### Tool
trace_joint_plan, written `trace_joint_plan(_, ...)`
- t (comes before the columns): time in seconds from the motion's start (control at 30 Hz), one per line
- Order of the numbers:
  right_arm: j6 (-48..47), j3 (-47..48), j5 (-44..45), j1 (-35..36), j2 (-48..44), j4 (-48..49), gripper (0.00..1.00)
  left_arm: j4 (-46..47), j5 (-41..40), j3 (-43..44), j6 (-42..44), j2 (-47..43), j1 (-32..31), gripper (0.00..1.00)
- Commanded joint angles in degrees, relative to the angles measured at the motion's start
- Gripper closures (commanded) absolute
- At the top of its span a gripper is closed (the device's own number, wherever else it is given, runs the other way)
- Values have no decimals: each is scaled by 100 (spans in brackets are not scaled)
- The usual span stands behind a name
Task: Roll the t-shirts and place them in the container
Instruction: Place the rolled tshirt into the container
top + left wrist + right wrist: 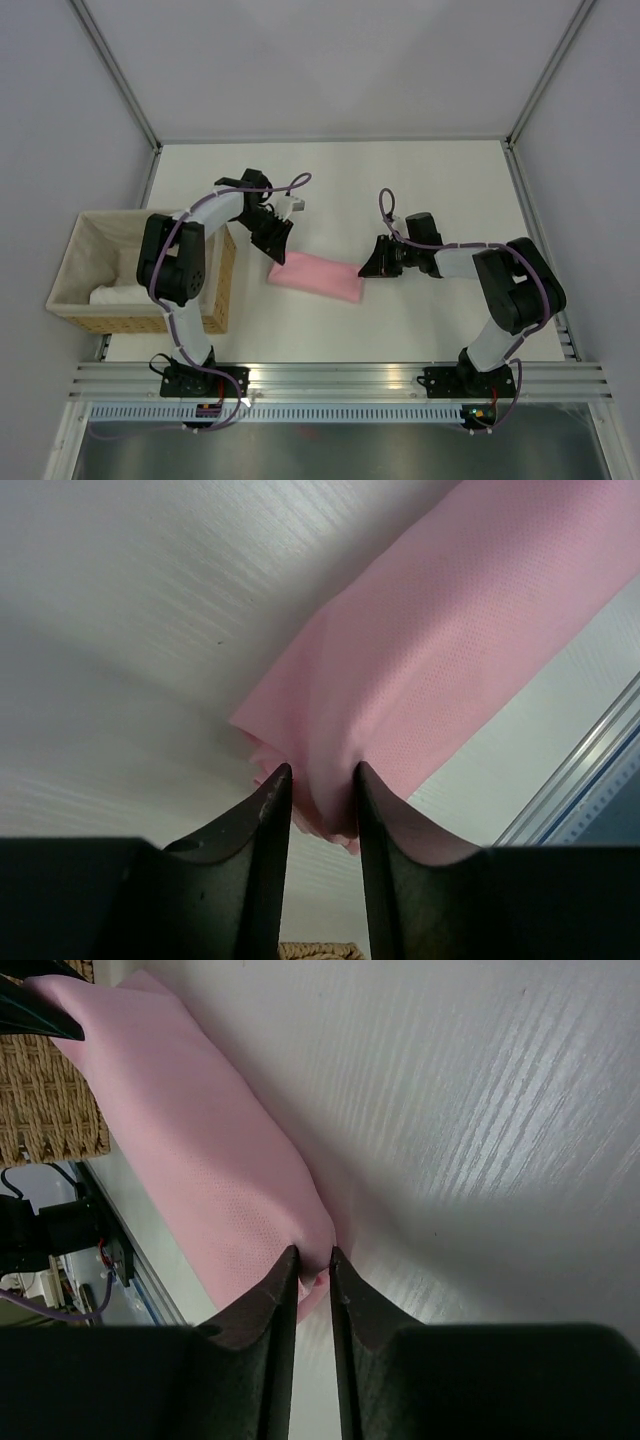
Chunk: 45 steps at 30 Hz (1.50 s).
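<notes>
Dark fingers [265,825] of the left gripper [320,775] fill the foreground of its wrist view. They stand narrow, with the bunched end of a soft, light-pink fabric t-shirt [450,650] between them. Cloth fills the gap, but whether they press it or only straddle it I cannot tell. The right gripper [313,1255] mirrors this at the opposite end: its fingers [280,1305] are nearly together and pinch a small corner of the fabric.

Outward from both pairs of fingers, the t-shirt runs as one long, compact roll, lying flat on the white table [400,180] between the two arms and slightly slanted in the overhead view. Taking it by its two ends seems meant to keep the layers from springing loose, and would let both arms carry it level. The rolling itself looks about finished.

A woven wicker basket [222,285] with a pale liner sits at the table's left edge, near the roll's left end but apart from it. A white rolled cloth [115,295] already lies inside, so the basket is probably where the roll goes next.
</notes>
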Motion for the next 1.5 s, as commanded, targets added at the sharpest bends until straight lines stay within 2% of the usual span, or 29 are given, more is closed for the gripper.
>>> trace_joint_plan(0.0, 43, -69, -25, 13, -20, 365, 77, 304, -431, -71, -214, -397, 41, 62)
trace_joint_plan(0.17, -133, 125, -7, 13, 15, 198, 79, 1489, -1108, -599, -277, -1259, 68, 53)
trace_joint_plan(0.27, -273, 248, -7, 13, 41, 31, 79, 1517, -1775, -573, -215, -1145, 67, 53)
trace_joint_plan(0.33, -361, 344, 10, 13, 41, -118, 79, 1553, -1891, -581, -119, -1310, 59, 54)
trace_joint_plan(0.4, -379, 397, 63, 13, 6, -180, 79, 1867, -1830, -712, 249, -1565, -20, 52)
trace_joint_plan(0.43, -353, 406, 81, 13, -11, -180, 78, 2017, -1917, -774, 460, -1715, -264, 48)
trace_joint_plan(0.47, -344, 406, 89, 13, -20, -171, 78, 2175, -2005, -862, 1001, -1951, -414, 45)
trace_joint_plan(0.53, -292, 397, 107, 13, -20, -145, 76, 2361, -1866, -1090, 1558, -2207, -845, 21)
trace_joint_plan(0.57, -291, 389, 98, 13, -11, -145, 75, 2370, -1500, -1283, 2082, -2487, -968, 1)
trace_joint_plan(0.67, -291, 354, 134, 31, -20, -145, 68, 2370, -848, -1556, 2789, -2866, -1417, 0)
trace_joint_plan(0.77, -309, 345, 107, 31, -11, -145, 65, 2292, -810, -1715, 3142, -2685, -1847, 0)
trace_joint_plan(0.9, -388, 345, 107, 40, -29, -233, 62, 1407, -486, -1119, 3160, -1974, -2156, 0)
trace_joint_plan(1.03, -572, 345, 186, 49, -38, -373, 55, 930, 42, -714, 3414, -1629, -2200, 0)
trace_joint_plan(1.23, -625, 336, 213, 57, -11, -391, 54, 648, -440, -292, 3152, -873, -2226, 0)
trace_joint_plan(1.47, -625, 389, 169, 57, 59, -382, 54, 744, -599, -441, 3029, -644, -2262, 0)
